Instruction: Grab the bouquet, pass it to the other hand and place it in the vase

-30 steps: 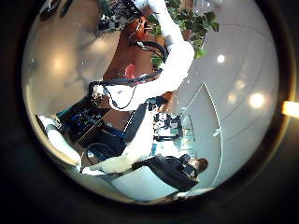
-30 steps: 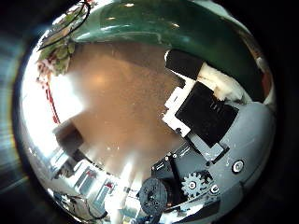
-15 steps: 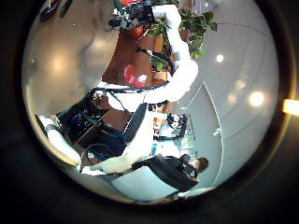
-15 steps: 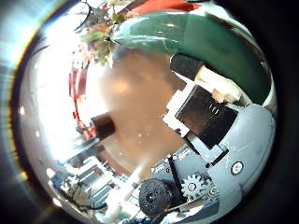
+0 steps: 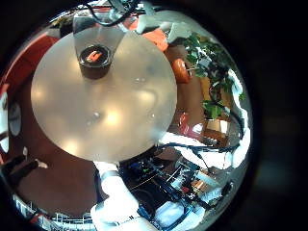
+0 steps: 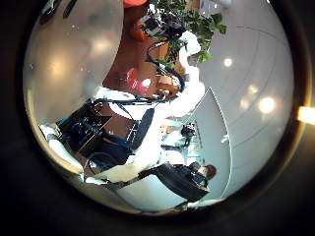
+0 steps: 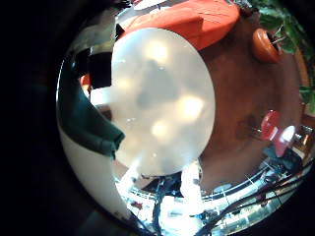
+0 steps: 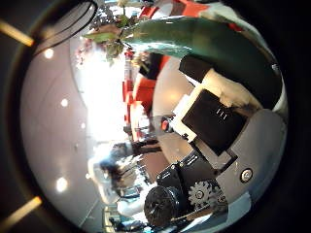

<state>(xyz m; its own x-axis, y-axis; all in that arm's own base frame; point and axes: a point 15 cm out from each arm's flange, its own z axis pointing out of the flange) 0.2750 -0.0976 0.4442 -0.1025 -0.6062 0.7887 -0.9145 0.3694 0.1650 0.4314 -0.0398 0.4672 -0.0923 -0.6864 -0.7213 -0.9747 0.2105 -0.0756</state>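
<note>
bouquet (image 8: 115,37) flowers blurred – stems cut off, vase (image 5: 95,58) contents unclear

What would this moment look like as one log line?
right hand: grips bouquet above table | vase: standing on table | handover: not yet done

You have a round, pale worktop (image 5: 96,106), glossy enough to throw back the ceiling lights. One thing stands on it, a dark vase (image 5: 94,58) near its rim, seen from above. The right little finger side palm view shows the same worktop (image 7: 162,98) from overhead, bare where visible.
</note>
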